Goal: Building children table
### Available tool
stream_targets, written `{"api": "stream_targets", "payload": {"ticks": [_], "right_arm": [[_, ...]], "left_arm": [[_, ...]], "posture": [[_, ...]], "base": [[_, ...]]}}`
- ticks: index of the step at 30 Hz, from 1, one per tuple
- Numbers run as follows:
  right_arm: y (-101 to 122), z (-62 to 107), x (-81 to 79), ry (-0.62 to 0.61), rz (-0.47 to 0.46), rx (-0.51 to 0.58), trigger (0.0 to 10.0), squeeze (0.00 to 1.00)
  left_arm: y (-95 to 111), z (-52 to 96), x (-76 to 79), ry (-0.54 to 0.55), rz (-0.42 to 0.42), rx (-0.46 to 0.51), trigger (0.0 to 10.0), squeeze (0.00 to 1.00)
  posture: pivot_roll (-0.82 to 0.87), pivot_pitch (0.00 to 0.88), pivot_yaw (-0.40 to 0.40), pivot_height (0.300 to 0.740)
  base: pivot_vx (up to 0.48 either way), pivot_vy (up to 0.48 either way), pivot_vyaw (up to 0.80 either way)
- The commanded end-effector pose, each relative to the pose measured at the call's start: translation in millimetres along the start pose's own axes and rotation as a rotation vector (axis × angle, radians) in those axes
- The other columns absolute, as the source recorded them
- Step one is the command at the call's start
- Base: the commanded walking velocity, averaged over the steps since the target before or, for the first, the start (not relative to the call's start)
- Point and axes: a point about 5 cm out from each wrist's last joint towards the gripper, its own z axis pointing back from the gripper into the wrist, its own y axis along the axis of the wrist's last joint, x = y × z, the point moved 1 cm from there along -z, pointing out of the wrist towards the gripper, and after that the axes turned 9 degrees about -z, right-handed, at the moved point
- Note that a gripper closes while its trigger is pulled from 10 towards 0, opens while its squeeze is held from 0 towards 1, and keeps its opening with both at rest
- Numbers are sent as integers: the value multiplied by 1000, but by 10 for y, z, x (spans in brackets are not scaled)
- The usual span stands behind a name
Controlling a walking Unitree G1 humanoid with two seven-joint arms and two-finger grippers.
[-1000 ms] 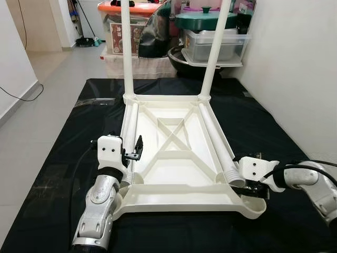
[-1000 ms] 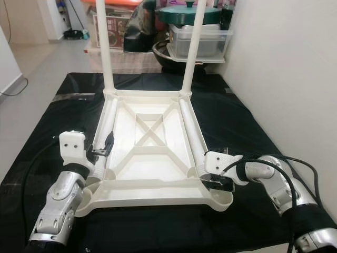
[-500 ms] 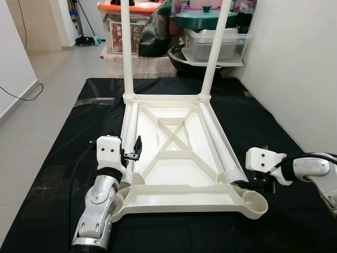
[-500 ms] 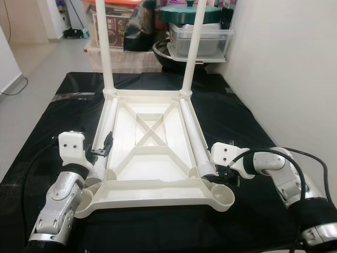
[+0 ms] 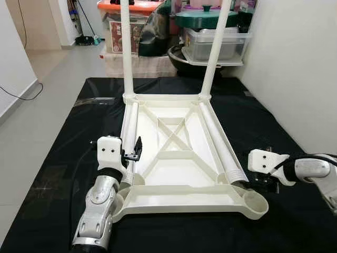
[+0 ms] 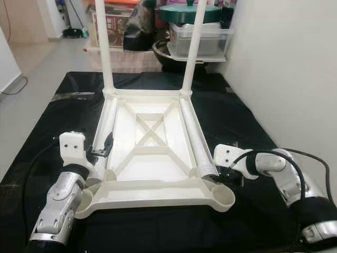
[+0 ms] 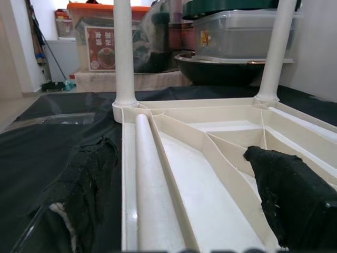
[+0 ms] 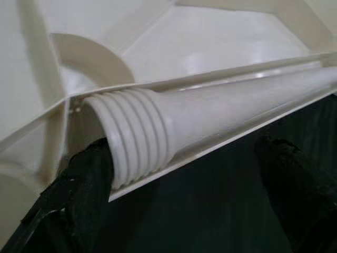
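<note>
A white plastic table top (image 5: 184, 203) lies upside down on a black mat (image 5: 63, 174). Two white legs (image 5: 127, 47) (image 5: 217, 47) stand upright in its far corners. Two loose legs lie inside it, one along the left edge (image 5: 130, 126) and one along the right edge (image 5: 218, 145). My left gripper (image 5: 134, 153) is open at the near end of the left loose leg (image 7: 150, 174), one finger on each side. My right gripper (image 5: 260, 184) is open just right of the right leg's threaded end (image 8: 131, 137), near the empty corner socket (image 5: 255, 201).
Stacked storage boxes (image 5: 118, 26), a dark pot and a clear bin (image 5: 213, 45) stand behind the mat. A white wall (image 5: 300, 79) runs close along the right. Grey floor (image 5: 47, 84) lies to the left. A black cable (image 6: 310, 158) loops by my right arm.
My right gripper has drawn back to the right, off the near right corner and the leg's threaded end. The left gripper has stayed at the left leg.
</note>
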Motion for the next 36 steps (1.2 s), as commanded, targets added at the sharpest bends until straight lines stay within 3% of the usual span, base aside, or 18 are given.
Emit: {"api": "stream_targets", "payload": {"ticks": [1,8,13,14,15,16,17,18,19,22,30,36], "right_arm": [[39,-30,83,-89,-18,5,10000,0],[109,-139,50,-214,-110,60,10000,0],[153,-199,1,-453,-315,147,10000,0],[153,-199,1,-453,-315,147,10000,0],[149,-201,-18,-508,-358,161,7020,0],[145,-206,-62,-541,-378,177,2706,0],[152,-222,-143,-548,-389,195,0,0],[152,-222,-143,-548,-389,195,0,0],[173,-256,-277,-539,-404,209,0,0],[199,-300,-390,-533,-431,207,0,0],[265,-332,-408,-569,-466,219,0,0],[299,-272,-335,-611,-471,248,0,0]], "left_arm": [[1,-4,27,-2,7,4,10000,0],[-6,0,26,-2,8,2,10000,0],[-8,7,11,3,6,1,10000,0],[-8,7,11,3,6,1,10000,0],[-9,9,7,5,5,1,10000,0],[-9,9,5,6,4,1,10000,0],[-9,9,1,5,3,1,10000,0],[-9,9,1,5,3,1,10000,0],[-10,7,-2,2,1,0,10000,0],[-11,3,-6,-2,-2,-1,10000,0],[-11,-4,-12,6,-9,-2,10000,0],[-11,-14,-22,10,-14,-4,10000,0]], "posture": [[-85,0,-84,740],[-86,0,-85,740],[-76,0,-89,740],[-76,0,-89,740],[-76,0,-89,740],[-78,0,-82,740],[-79,0,-78,740],[-79,0,-78,740],[-85,0,-73,740],[-85,0,-73,740],[-77,0,-78,740],[-84,0,-71,740]], "base": [[0,0,0],[0,0,0],[0,0,0],[0,0,0],[0,0,0],[0,0,0],[0,0,0],[0,0,0],[0,0,0],[0,0,0],[0,0,0],[0,0,0]]}}
